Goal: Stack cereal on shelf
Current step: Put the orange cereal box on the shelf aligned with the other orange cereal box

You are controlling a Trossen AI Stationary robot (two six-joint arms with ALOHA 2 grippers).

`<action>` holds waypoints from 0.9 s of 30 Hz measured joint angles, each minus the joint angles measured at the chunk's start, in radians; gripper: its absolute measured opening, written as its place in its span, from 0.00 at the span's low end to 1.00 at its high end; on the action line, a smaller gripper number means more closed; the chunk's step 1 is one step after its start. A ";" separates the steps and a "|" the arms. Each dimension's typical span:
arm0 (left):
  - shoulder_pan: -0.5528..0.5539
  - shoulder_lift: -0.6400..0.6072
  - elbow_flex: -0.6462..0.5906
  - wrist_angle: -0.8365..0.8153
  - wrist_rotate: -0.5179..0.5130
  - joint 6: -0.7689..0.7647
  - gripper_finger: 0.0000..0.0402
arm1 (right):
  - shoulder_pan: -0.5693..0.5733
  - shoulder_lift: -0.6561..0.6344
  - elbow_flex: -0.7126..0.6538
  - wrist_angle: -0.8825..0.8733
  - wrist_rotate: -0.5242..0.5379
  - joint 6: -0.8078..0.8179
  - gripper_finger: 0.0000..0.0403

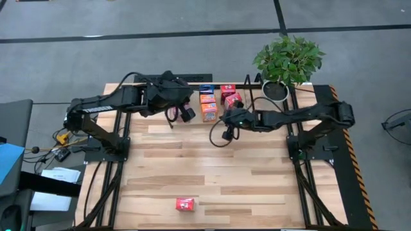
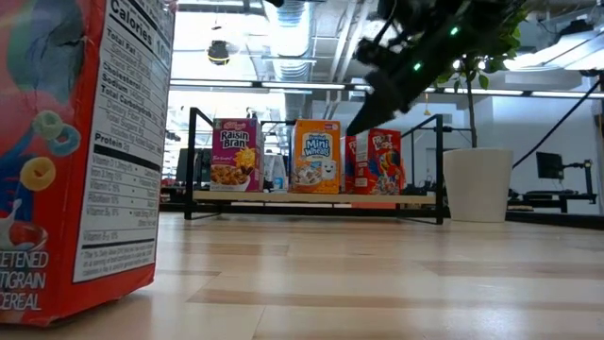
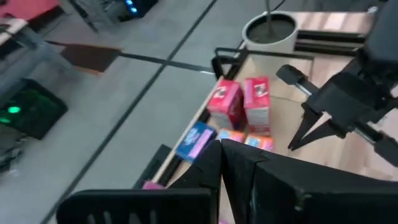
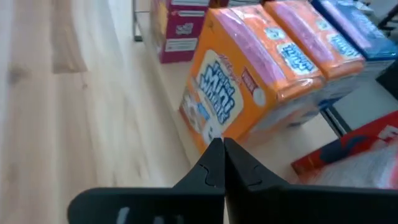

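Several cereal cartons [image 1: 215,101] stand bunched on the shelf [image 2: 193,161] at the table's far edge: magenta [image 2: 236,154], orange [image 2: 316,156] and red [image 2: 377,161] fronts face the low view. One red carton [image 1: 185,204] stands alone near the table's near edge, and looms large in the low view [image 2: 75,161]. My left gripper [image 1: 186,114] hovers shut just left of the bunch [image 3: 220,149]. My right gripper [image 1: 228,133] hovers shut just in front of the orange carton [image 4: 249,81], tips [image 4: 222,152] pointing at its lower corner, apart from it.
A potted plant [image 1: 287,61] in a white pot [image 2: 475,184] stands at the far right corner beside the shelf. Black frame rails [image 1: 302,160] edge the table on both sides. Bare wood [image 1: 205,167] lies between the shelf and the lone red carton.
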 joint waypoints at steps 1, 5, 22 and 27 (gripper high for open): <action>-0.004 0.000 0.010 -0.019 -0.015 0.001 0.00 | -0.006 0.018 0.000 0.020 0.000 0.000 0.02; -0.017 -0.005 0.020 -0.047 -0.037 -0.008 0.00 | -0.027 0.053 0.005 0.018 0.001 0.000 0.02; -0.021 -0.009 0.020 -0.084 -0.051 -0.019 0.00 | -0.064 0.098 0.004 0.079 -0.056 -0.029 0.02; -0.021 -0.009 0.020 -0.092 -0.068 -0.019 0.00 | -0.055 0.111 0.012 0.105 -0.063 -0.027 0.03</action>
